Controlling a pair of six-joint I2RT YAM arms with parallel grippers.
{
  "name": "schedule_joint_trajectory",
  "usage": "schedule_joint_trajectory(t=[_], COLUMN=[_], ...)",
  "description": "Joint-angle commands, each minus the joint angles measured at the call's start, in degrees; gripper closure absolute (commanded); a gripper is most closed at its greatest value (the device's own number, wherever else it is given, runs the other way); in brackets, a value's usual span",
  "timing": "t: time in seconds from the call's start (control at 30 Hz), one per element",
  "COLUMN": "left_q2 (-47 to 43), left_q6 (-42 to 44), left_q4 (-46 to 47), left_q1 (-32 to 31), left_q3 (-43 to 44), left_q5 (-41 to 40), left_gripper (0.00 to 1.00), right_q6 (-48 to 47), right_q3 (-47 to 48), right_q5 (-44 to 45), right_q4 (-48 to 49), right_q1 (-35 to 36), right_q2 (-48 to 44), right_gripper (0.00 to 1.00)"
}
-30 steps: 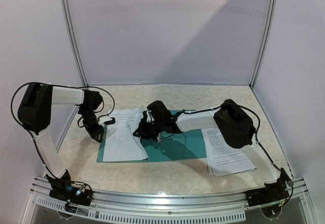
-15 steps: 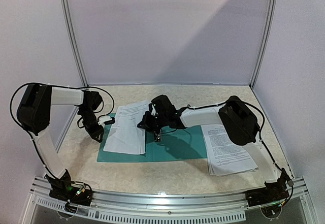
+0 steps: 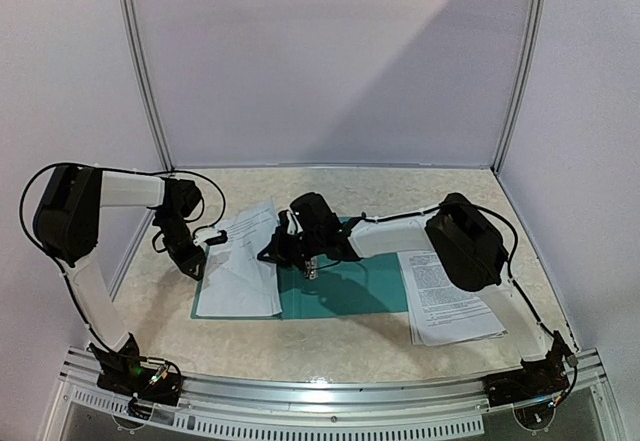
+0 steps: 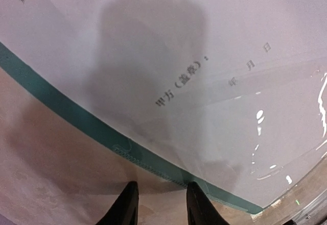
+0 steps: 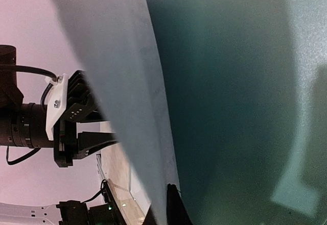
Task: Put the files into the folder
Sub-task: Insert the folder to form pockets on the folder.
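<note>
Top external view puts the matter plainly: the folder (image 3: 350, 296) lies open and flat mid-tabletop (image 3: 330, 341), its long side running left to right. A printed sheet (image 3: 245, 261) sits over the folder's left part, its long axis running away from the arm bases.

The right jaws reach in from the right and sit at that sheet's inner edge, which stands a little off the teal. In the right wrist view the sheet (image 5: 117, 82) sweeps down, seen nearly edge-on, into the one fingertip that shows, with the folder (image 5: 230, 82) beside it. I judge these jaws clamped on the sheet (only part of them is visible).

The left jaws hover at the folder's left border, apart with nothing between them. The left wrist view has them just off the teal edge (image 4: 76, 115), pointing in towards the page, where a glossy clear film (image 4: 286, 97) overlies part of it.

So the sheet lies to the left of the right jaws and must settle leftwards and down. The left arm is the nearer one for steadying that side. More files wait in a stack (image 3: 450, 301) on the tabletop right of the folder, nearer the right arm.
</note>
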Motion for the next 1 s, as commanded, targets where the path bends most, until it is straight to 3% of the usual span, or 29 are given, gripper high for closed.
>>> schedule_joint_trajectory(t=[0.0,0.33,0.5,0.67,0.77,0.97], left_q2=[2.68,2.73,2.63,2.47,1.93,0.98], left_q6=[-0.28,-0.38,-0.25,-0.44,-0.71,-2.11], left_q4=[0.49,0.5,0.49,0.27,-0.01,-0.27], left_q1=[-0.94,-0.58,-0.38,-0.03,0.12,0.2], left_q3=[-1.43,-1.43,-1.6,-2.11,-3.01,-4.39], left_q5=[4.63,5.11,5.27,5.33,5.25,5.89], left_gripper=[0.67,0.69,0.69,0.69,0.69,0.69], right_q6=[2.46,3.78,1.8,-3.76,-5.27,-4.02], right_q3=[-1.02,-3.75,-3.34,-2.39,-4.84,-10.61], right_q5=[-0.88,3.35,4.47,5.72,6.26,1.67], right_q4=[3.79,0.46,-3.95,-12.45,-15.47,-12.34], right_q1=[0.75,0.76,0.74,0.73,0.73,1.23], right_q2=[1.64,-0.69,-1.91,-4.84,-7.29,-9.73], right_gripper=[1.0,0.98,0.72,0.59,0.57,0.64])
